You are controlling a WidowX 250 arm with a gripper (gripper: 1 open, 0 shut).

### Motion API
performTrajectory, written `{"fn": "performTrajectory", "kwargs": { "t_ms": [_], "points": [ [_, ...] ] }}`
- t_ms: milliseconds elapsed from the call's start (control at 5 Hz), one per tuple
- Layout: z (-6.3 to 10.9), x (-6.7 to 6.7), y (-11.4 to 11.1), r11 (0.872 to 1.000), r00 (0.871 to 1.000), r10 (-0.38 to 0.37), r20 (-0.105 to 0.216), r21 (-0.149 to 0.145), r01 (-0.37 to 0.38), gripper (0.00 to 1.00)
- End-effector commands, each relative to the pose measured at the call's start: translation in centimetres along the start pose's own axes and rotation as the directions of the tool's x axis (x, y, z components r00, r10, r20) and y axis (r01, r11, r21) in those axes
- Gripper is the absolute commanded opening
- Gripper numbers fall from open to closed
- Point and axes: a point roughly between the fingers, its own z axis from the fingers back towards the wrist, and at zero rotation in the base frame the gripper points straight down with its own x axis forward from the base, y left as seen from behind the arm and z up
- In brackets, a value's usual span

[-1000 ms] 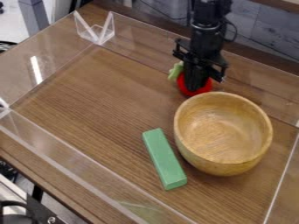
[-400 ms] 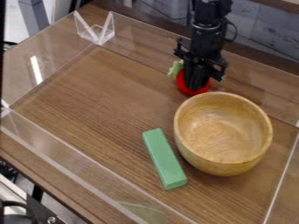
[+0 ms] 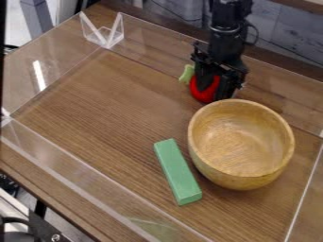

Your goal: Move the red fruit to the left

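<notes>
The red fruit [image 3: 206, 90] rests on the wooden table at the back, just behind the wooden bowl [image 3: 240, 143]. Its green leafy top pokes out to the left. My black gripper [image 3: 216, 82] comes straight down over it, fingers spread on either side of the fruit. The jaws stand open around the fruit, and the fruit's upper part is hidden behind the fingers.
A flat green rectangular block [image 3: 177, 170] lies in front of the bowl on the left. Clear plastic walls [image 3: 51, 85] fence the table, with a clear bracket [image 3: 102, 31] at the back left. Bare wood stretches to the left of the fruit.
The fingers, pinched close over the fruit a second ago, have spread apart. The fruit has stayed in the same spot on the table.
</notes>
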Motion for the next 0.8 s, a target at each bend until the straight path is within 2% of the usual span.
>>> {"fn": "performTrajectory", "kwargs": {
  "t_ms": [0, 200, 400, 600],
  "points": [
    [1.21, 1.20, 0.93, 0.999, 0.998, -0.014, 0.067, 0.032, 0.012, 0.00],
    [1.07, 1.08, 1.02, 0.999, 0.998, -0.020, 0.065, 0.036, 0.018, 0.00],
    [1.15, 0.91, 0.91, 0.999, 0.997, -0.019, 0.076, 0.035, 0.016, 1.00],
    [1.25, 0.72, 0.81, 0.999, 0.996, -0.020, 0.087, 0.036, 0.016, 1.00]
  ]
}}
